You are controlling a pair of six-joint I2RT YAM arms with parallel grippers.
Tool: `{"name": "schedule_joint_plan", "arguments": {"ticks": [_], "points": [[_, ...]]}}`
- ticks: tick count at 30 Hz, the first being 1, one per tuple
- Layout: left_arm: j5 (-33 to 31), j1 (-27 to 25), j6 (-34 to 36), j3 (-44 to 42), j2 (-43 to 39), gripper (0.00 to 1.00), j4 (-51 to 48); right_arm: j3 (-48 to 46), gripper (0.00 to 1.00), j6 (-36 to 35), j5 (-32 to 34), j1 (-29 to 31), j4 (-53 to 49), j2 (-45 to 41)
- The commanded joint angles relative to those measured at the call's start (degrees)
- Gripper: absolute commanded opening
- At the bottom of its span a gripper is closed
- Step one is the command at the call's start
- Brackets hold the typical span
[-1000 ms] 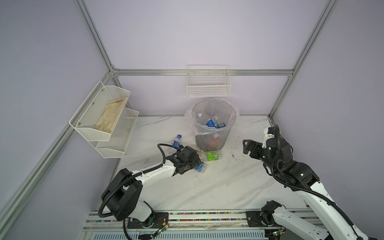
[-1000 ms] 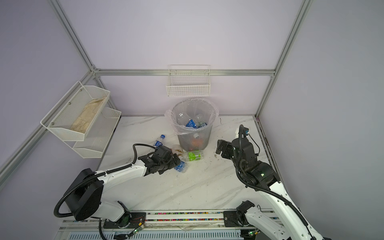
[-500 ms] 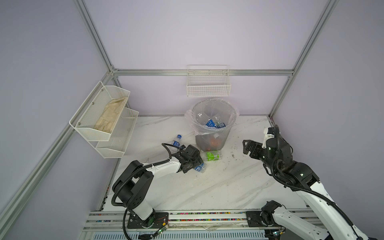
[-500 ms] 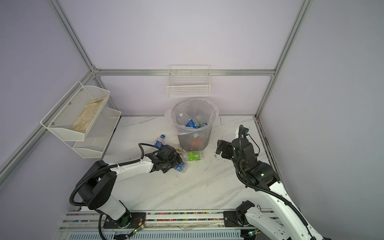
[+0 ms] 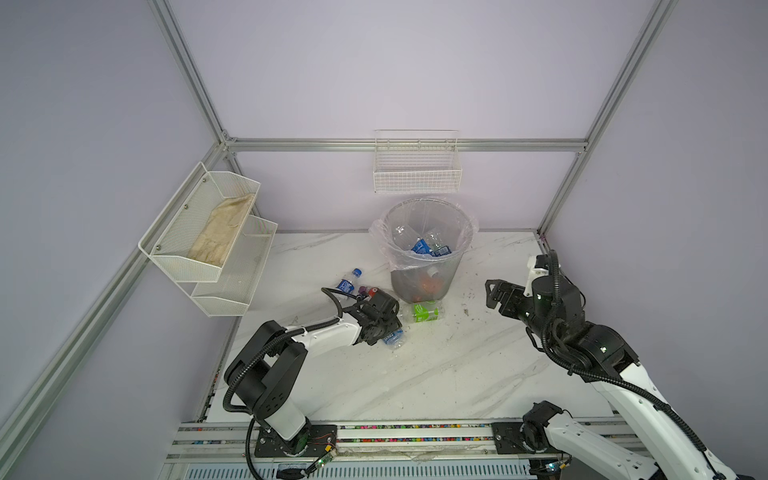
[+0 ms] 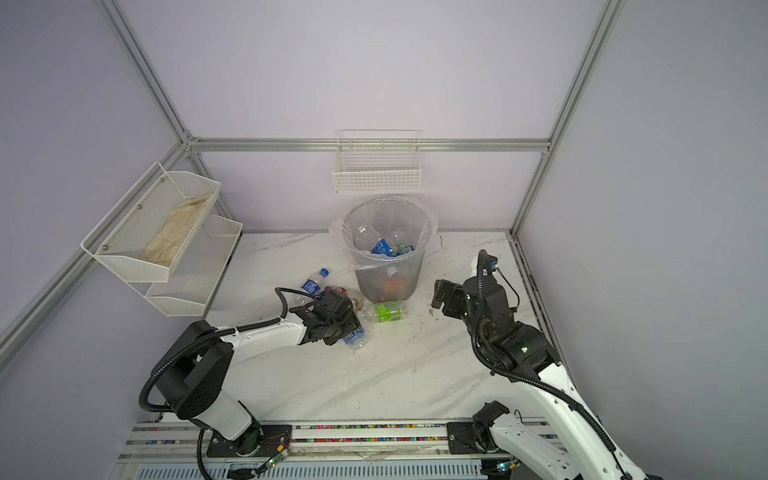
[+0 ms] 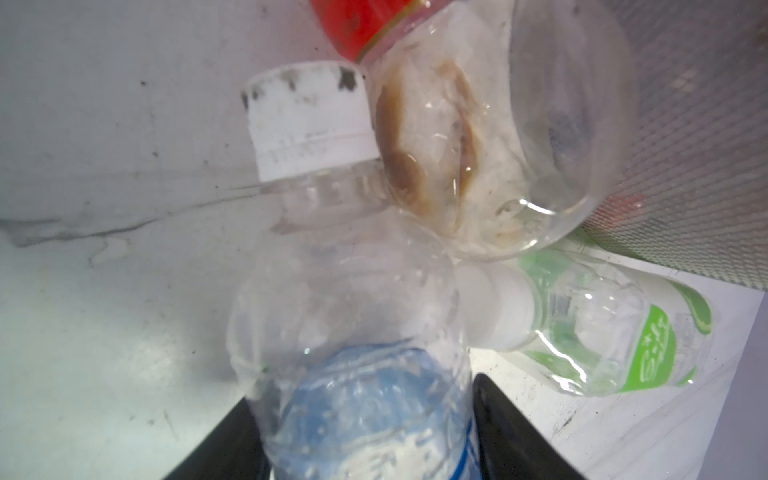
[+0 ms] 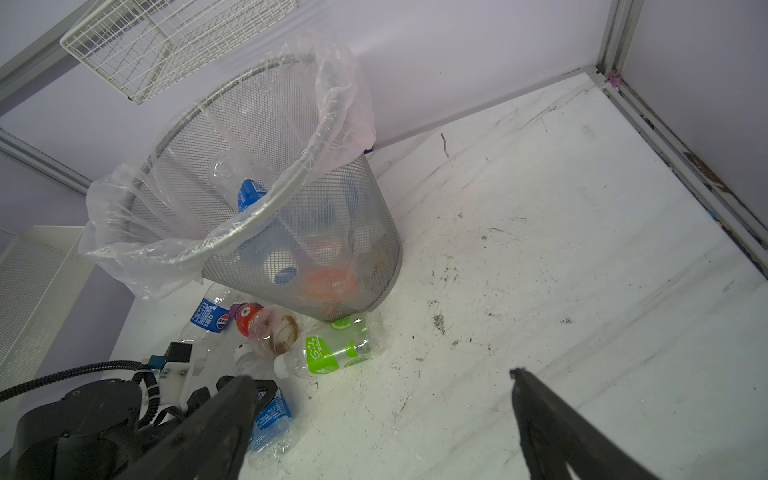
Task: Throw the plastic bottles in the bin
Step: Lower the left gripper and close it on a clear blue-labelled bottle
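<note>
- Clear plastic, blue-capped: the blue-cap bottle (image 5: pixel 347 284) lies at 8 o'clock of the bin (image 5: pixel 415 286), apart from both arms.
- The left gripper (image 7: pixel 365 399) has settled over the white-cap water bottle (image 7: pixel 353 316) at 7 o'clock of the bin. Its jaws, wide 1 second ago, now close in on both sides of it (a grasp about to be made, I judge, with the lift and drop still to come).
- The red-cap bottle (image 7: pixel 478 137) and the green-label bottle (image 5: pixel 422 312), at 6 o'clock, lie against or just beside it and may get dragged.
- The right gripper (image 5: pixel 491 295) has stayed at 4 o'clock, jaws wide apart and empty.
- Hidden: in both top views the wrist covers the left jaws. The left wrist view cuts off the white-cap bottle's base, so how firm the grip will be is unclear. The bin's bottles blur behind mesh and liner.
</note>
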Motion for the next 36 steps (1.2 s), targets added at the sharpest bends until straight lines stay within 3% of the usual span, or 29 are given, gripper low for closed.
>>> {"name": "schedule_joint_plan", "arguments": {"ticks": [1,18,27,36], "points": [[-1.12,0.48,-0.44,-1.73,-1.64,0.64,-0.09,-0.25,0.97,0.78,0.96,-0.19,-0.48,0.01],[-2.71,0.51,0.21,-4.27,-6.87,0.34,-2.05,-1.12,0.97,1.48,0.6,-0.2,-0.54,-0.83],[-9.3,0.47,4.32,-1.77,-20.82,0.29,-7.39,-1.04,0.97,1.99,0.44,-0.2,-0.52,-1.47],[-16.8,0.45,15.85,11.49,-30.83,0.29,-14.67,-0.67,0.97,2.59,-0.19,-0.2,-0.3,-1.03]]}}
